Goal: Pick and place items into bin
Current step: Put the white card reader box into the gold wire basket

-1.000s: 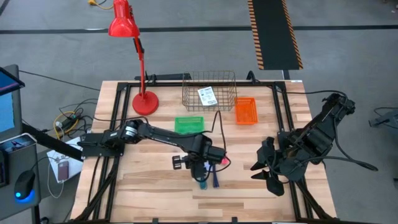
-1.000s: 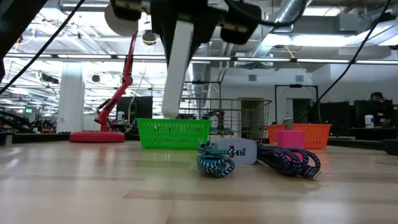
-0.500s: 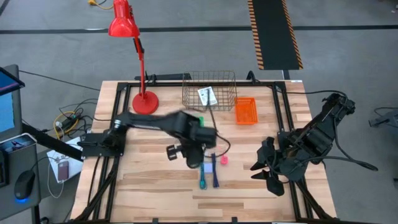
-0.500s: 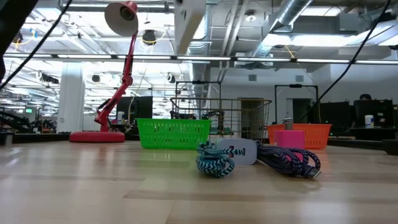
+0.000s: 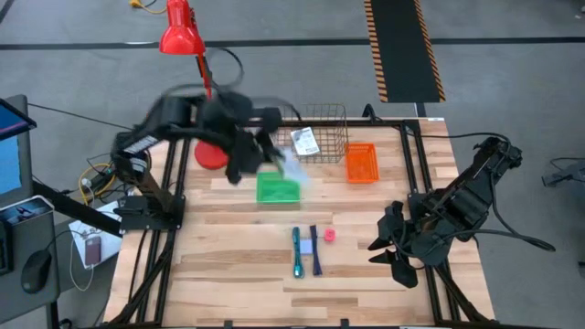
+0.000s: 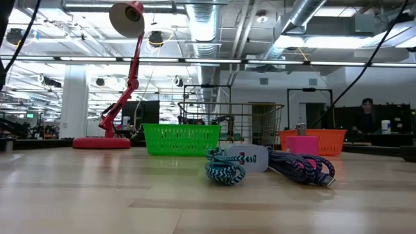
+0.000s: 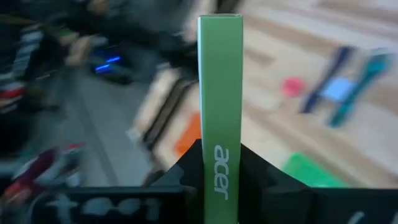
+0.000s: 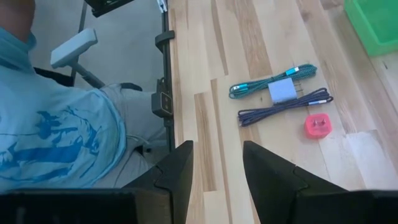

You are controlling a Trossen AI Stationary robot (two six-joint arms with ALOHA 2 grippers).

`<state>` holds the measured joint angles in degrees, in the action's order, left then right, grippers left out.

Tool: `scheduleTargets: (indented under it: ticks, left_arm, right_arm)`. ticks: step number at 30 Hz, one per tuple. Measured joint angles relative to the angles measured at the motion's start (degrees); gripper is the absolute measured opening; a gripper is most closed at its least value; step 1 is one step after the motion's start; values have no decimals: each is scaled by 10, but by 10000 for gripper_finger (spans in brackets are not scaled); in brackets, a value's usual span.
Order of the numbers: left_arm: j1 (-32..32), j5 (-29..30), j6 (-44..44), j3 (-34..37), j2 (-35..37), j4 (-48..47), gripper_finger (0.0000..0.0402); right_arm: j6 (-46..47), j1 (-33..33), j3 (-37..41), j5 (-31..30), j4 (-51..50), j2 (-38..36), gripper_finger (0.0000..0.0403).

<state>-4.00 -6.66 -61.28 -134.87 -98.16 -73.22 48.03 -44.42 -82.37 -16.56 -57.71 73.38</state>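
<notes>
My left gripper (image 5: 277,163) is raised over the green basket (image 5: 277,188), shut on a flat box with a green edge printed "acer" (image 7: 220,93); in the high view it is blurred. On the table's middle lie a teal braided cable (image 5: 297,254), a dark blue cable (image 5: 316,252), a pale blue-grey block (image 5: 307,247) between them and a pink block (image 5: 329,235). A white printed packet (image 5: 304,141) lies inside the wire basket (image 5: 309,115). My right gripper (image 5: 388,247) waits open near the table's right edge. My left gripper pinches the box between its two fingers (image 7: 186,171), one on each broad face, at the end by the "acer" print (image 7: 220,158). The green edge faces the wrist camera and the box stands out along the fingers, lifted clear of the table.
A red desk lamp (image 5: 196,82) stands at the far left corner. An orange basket (image 5: 361,163) sits right of the wire basket. A person in a blue shirt (image 8: 50,124) is beside the table in the right wrist view. Bare wood lies left of the cables.
My left arm has risen from the cables at the table's middle and swung fast toward the far edge, carrying the box up clear of the table until it is over the green basket. The cables and blocks have stayed in place.
</notes>
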Motion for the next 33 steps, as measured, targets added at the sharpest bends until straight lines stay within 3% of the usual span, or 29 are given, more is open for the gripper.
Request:
scheduleTargets:
  ticks: [6, 14, 24, 33]
  left_arm:
    - [-106, 0, 35, 0, 11, 70, 35]
    - [-210, -33, 87, 1, -57, 81, 35]
    - [-236, -42, 109, 2, -171, 71, 39]
    - [-237, 76, 109, 1, -211, 71, 54]
  right_arm:
    - [0, 0, 0, 0, 0, 0, 133]
    - [0, 0, 0, 0, 0, 0, 133]
    - [0, 0, 0, 0, 0, 0, 133]
    - [0, 0, 0, 0, 0, 0, 137]
